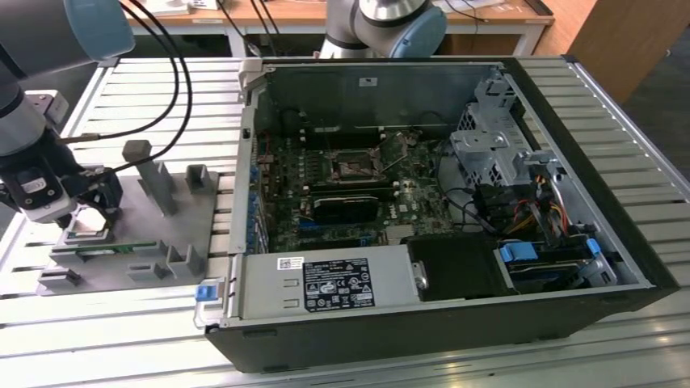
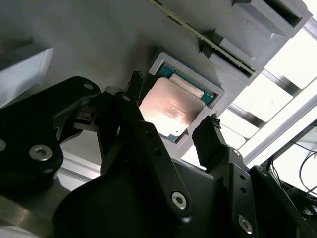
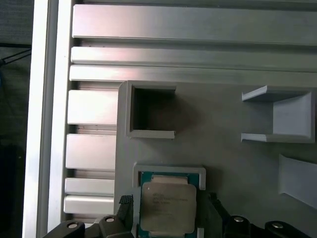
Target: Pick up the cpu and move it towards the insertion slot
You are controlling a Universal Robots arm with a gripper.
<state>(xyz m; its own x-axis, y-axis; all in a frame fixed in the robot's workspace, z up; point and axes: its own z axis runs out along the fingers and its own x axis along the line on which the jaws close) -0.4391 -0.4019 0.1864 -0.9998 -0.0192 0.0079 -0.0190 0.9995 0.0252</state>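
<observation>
While the cpu (image 3: pixel 168 201) lies flat in a square recess of the grey fixture (image 1: pixel 151 230), the gripper (image 2: pixel 174 98) hangs low over it, fingers (image 2: pixel 210 134) spread apart on either side, well apart from the insertion slot (image 1: pixel 354 167) inside the open computer case (image 1: pixel 431 339).

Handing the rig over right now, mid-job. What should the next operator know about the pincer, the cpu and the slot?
The pincer is open and sits low over the cpu, with one finger on each side and no grip on it.
The cpu lies flat in its square nest on the grey fixture, to the exterior view's left of the open computer case.
The insertion slot is on the motherboard inside that case and appears empty.
Done: pincer lined up over the cpu.
Left: grasp, lift, and carry towards the slot.
</observation>
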